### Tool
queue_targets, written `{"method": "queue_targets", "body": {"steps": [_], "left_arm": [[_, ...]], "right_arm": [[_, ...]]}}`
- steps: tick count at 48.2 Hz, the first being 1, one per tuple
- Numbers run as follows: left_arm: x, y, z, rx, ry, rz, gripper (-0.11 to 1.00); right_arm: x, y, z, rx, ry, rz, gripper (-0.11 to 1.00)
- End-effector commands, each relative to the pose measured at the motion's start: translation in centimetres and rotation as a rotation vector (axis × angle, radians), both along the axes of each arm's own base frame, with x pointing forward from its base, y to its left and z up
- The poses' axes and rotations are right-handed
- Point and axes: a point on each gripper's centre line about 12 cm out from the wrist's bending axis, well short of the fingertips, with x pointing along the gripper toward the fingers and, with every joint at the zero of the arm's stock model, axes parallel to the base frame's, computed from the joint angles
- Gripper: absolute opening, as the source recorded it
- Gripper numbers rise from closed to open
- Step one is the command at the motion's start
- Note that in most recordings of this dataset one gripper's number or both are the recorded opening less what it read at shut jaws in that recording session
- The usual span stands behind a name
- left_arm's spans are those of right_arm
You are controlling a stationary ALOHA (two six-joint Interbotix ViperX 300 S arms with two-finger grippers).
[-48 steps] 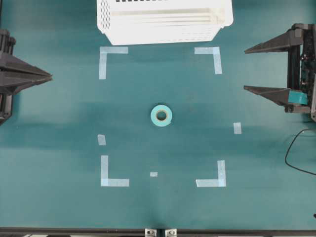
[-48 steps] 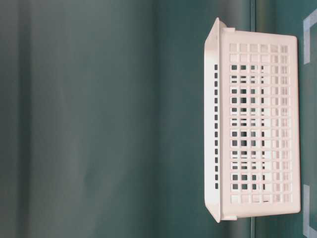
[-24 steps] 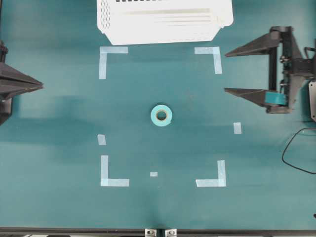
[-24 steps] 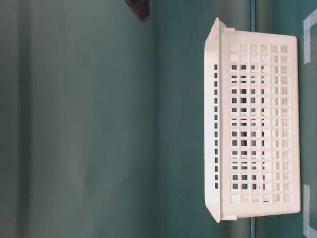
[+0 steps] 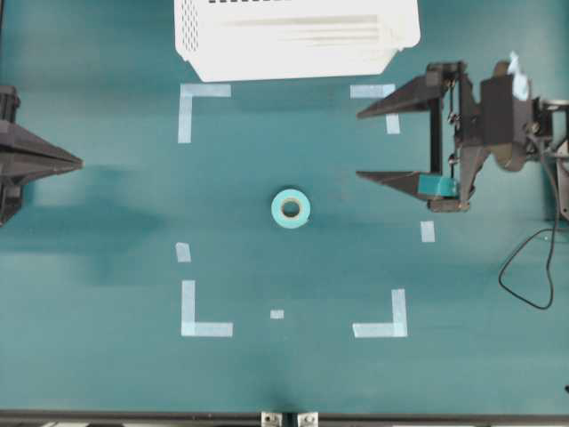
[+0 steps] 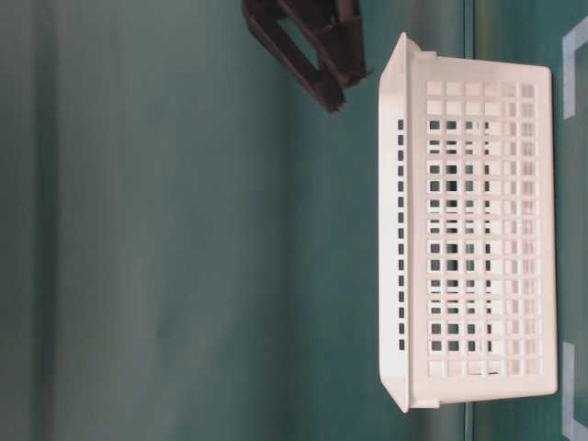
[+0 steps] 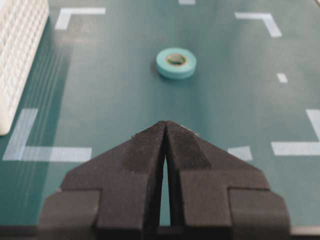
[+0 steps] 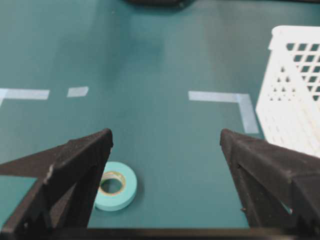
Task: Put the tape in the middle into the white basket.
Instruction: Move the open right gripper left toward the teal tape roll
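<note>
- The right gripper (image 5: 359, 143) has moved in from the right edge of the overhead view since a second ago, and now hangs beside the upper right corner mark (image 5: 384, 99) of pale tape strips, its fingers (image 5: 396, 99) spread wide and holding nothing.
- In the table-level view, where a second ago only basket and backdrop showed, dark parts of an arm (image 6: 308, 44) now reach in at the top edge, near the basket's rim.
- The left gripper (image 5: 78, 163) sits at the left edge of the overhead view, slightly lower than before; its fingers (image 7: 145, 150) are pressed together, with nothing between them.
- The tape (image 5: 291, 208), a small teal roll with a tan core, lies flat on the green counter (image 5: 116, 374) in the middle of the marked square, where it lay a second ago, well apart from both grippers.
- The white basket (image 5: 293, 40) stands at the far edge of the counter, just beyond the two upper corner marks, unmoved.
- What the overhead view shows of the basket's ribbed floor is bare; its far part is cut off by the frame, and the lattice side in the table-level view shows nothing inside.
- From the right wrist camera, the tape lies low between the spread fingers, close to the left one, with the basket at the right.
</note>
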Motion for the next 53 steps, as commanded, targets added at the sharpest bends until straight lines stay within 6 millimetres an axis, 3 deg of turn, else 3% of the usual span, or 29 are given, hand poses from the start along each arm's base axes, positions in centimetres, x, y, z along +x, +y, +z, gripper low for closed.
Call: {"method": "queue_targets", "body": {"steps": [1, 53], "left_arm": [[0.1, 0.0, 0.3, -0.002, -0.005, -0.001, -0.11], [-0.1, 0.0, -0.8, -0.001, -0.009, -0.001, -0.11]], "right_arm": [[0.7, 0.2, 0.8, 0.001, -0.026, 0.007, 1.00], [5.3, 2.0, -3.4, 0.035, 0.128, 0.049, 1.00]]}}
